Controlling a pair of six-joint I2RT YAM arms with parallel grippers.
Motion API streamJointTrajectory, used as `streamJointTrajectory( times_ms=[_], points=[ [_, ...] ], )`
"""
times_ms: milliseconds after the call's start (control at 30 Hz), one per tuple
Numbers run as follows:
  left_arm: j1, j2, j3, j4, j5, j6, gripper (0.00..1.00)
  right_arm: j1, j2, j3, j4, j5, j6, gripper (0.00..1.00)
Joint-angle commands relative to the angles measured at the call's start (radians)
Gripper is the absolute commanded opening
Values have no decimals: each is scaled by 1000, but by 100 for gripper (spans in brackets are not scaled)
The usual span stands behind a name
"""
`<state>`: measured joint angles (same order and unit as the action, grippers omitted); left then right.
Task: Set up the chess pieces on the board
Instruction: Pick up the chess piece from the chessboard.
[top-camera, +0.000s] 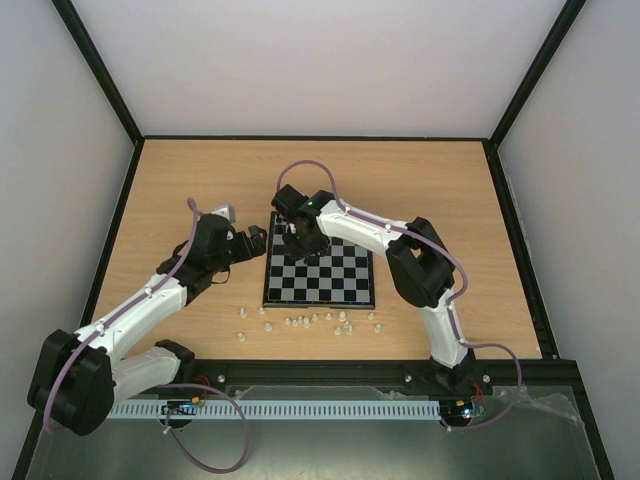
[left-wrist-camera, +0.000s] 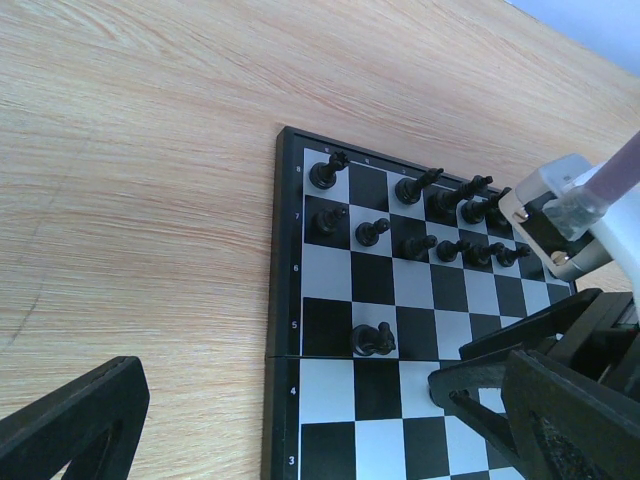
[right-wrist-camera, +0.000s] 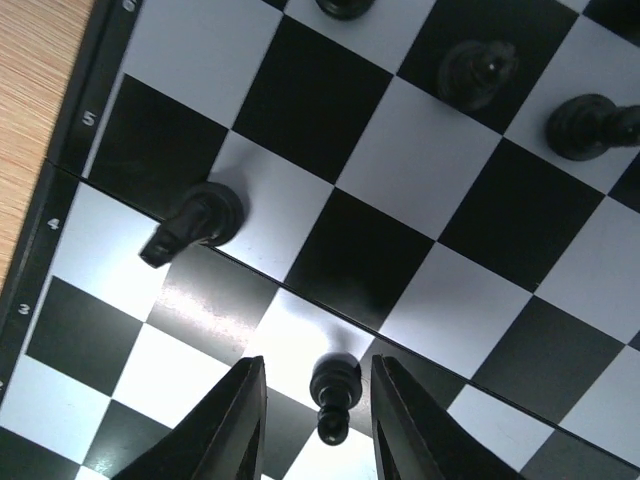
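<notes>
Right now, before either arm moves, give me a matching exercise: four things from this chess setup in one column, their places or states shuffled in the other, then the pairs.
Things
1. left gripper
2. right gripper
3. white pieces
4. main group of black pieces

Places or states
A. loose on the table, just off the near edge of the board
B. jaws either side of a black pawn on the board
C. standing along the board's two far rows
D. wide open, holding nothing, left of the board

Pairs: 1-D, 2-B, 3-A, 4-C
</notes>
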<state>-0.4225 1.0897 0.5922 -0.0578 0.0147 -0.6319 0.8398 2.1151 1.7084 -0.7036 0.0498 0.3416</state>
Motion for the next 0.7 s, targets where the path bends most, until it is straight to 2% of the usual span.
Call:
streamJointTrajectory(
  times_ms=[0,567,667],
  points=[
    [2,-14,-13,10,-7,4,100,4,10,14,-85,35,8,30],
    [2,-17,-16,12,-7,2,100,8,-5,-35,-89,37,13,25],
    [2,-18,-16,12,-7,2,99,8,-4,-39,-86,34,11,20]
  ],
)
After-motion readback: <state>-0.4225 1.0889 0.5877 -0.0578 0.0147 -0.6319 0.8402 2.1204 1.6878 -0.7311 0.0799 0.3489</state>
